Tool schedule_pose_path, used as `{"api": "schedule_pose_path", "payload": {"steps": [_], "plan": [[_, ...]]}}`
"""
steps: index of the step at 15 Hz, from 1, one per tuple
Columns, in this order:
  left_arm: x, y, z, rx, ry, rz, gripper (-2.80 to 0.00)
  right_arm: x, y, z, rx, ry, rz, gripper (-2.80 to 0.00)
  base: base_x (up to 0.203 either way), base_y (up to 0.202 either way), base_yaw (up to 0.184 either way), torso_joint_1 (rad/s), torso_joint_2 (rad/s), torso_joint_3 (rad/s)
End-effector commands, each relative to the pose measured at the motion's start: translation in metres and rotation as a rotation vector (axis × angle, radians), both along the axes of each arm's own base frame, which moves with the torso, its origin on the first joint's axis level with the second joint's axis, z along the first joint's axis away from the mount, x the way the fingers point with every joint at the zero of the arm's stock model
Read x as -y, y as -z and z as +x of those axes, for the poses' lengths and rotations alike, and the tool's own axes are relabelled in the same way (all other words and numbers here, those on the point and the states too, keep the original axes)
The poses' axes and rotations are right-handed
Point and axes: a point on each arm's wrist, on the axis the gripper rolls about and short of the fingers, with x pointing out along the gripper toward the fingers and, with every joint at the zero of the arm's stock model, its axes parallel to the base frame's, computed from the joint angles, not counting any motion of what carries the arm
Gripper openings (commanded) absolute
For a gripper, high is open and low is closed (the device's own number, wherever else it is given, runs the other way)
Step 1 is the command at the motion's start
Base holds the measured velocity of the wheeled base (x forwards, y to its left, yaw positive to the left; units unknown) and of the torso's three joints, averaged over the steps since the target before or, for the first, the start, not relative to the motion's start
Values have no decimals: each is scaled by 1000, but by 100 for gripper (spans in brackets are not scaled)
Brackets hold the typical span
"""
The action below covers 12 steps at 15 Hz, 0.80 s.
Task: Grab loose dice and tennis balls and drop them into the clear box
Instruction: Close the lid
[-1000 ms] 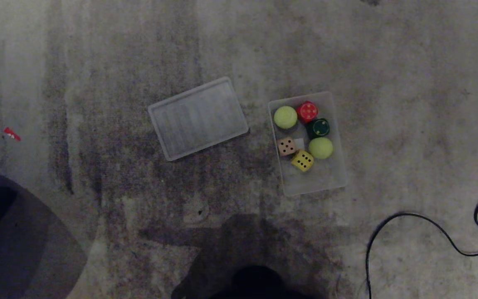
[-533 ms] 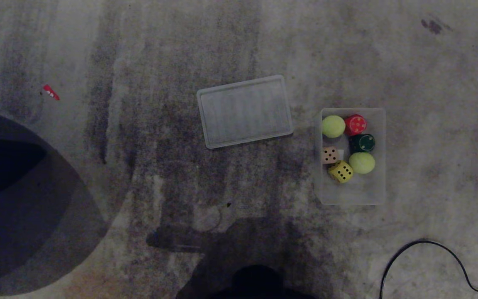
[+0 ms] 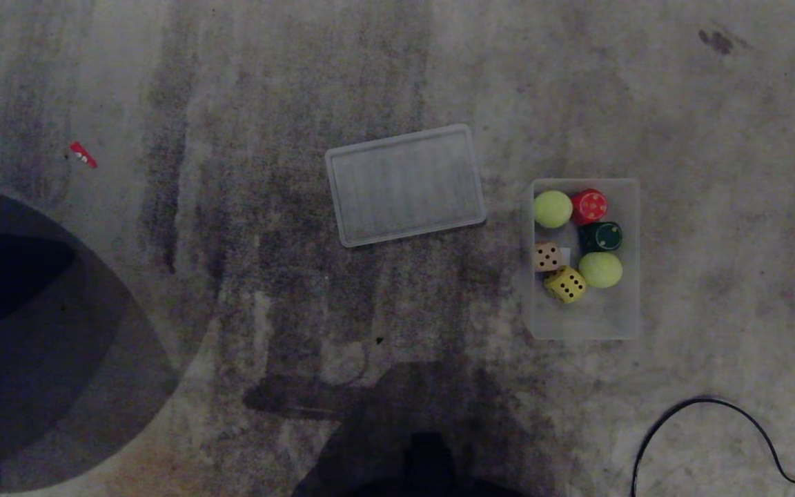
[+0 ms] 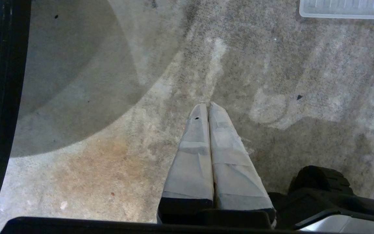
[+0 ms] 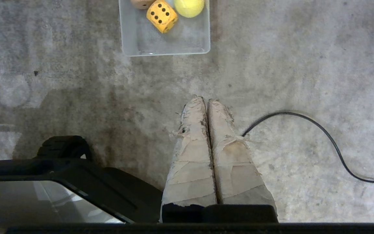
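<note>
The clear box (image 3: 587, 321) stands on the floor at the right of the head view. In it lie two tennis balls (image 3: 553, 208) (image 3: 600, 269), a red die (image 3: 589, 206), a dark green die (image 3: 602, 237), a beige die (image 3: 548, 256) and a yellow die (image 3: 565, 284). The right wrist view shows the box's near end (image 5: 170, 44) with the yellow die (image 5: 161, 15) and one ball (image 5: 189, 6). My right gripper (image 5: 205, 100) hangs shut and empty over bare floor short of the box. My left gripper (image 4: 208, 105) is shut too, holding nothing. Neither arm shows in the head view.
A flat translucent lid (image 3: 404, 185) lies on the floor left of the box, its edge (image 4: 346, 9) also in the left wrist view. A black cable (image 3: 708, 414) curls at the lower right. A small red scrap (image 3: 83, 154) and a dark rounded shape (image 3: 18, 331) are at the left.
The whole head picture shifted and turned early in the second, so the camera moved; it has since held still. Box, lid and contents keep their places relative to each other.
</note>
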Motion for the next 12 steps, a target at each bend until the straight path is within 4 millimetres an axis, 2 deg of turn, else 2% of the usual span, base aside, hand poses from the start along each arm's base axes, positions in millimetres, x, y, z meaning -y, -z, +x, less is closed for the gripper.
{"api": "schedule_pose_path", "payload": {"steps": [1,10,12], "plan": [[0,0,0,0,-1,-1,-280,0,0,0,-3,0,0,-280,0,0,0,0,0,0],[0,0,0,0,-1,-1,-280,0,0,0,-3,0,0,-280,0,0,0,0,0,0],[0,0,0,0,0,-1,-280,0,0,0,-3,0,0,-280,2,-17,94,3,4,-2]]}}
